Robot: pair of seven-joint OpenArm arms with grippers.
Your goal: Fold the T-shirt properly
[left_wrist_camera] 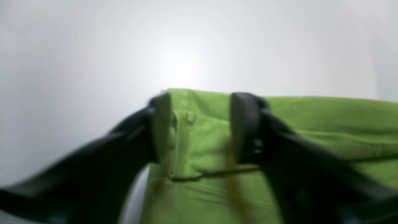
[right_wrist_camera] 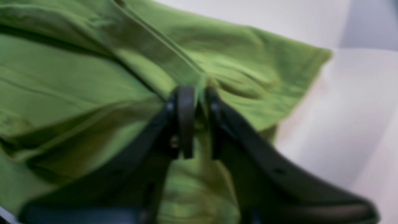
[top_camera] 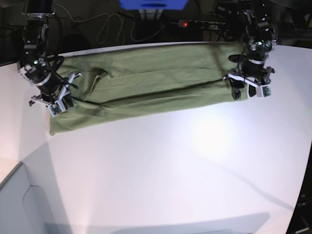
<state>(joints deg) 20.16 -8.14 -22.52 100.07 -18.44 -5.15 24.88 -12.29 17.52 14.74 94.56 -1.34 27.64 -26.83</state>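
Note:
The olive-green T-shirt (top_camera: 156,80) lies folded lengthwise into a long strip across the far part of the white table (top_camera: 170,161). In the base view my left gripper (top_camera: 243,91) is at the strip's right end. In the left wrist view it (left_wrist_camera: 202,124) stands open, with its fingers astride the hemmed corner of the shirt (left_wrist_camera: 311,124), which lies flat under them. My right gripper (top_camera: 61,101) is at the strip's left end. In the right wrist view it (right_wrist_camera: 199,121) is shut on a raised fold of the shirt (right_wrist_camera: 77,77) near a sleeve.
The table's back edge runs just behind the shirt. Beyond it are cables, a power strip (top_camera: 200,23) with a red light and a blue object (top_camera: 153,4). The table's left edge drops off near my right arm.

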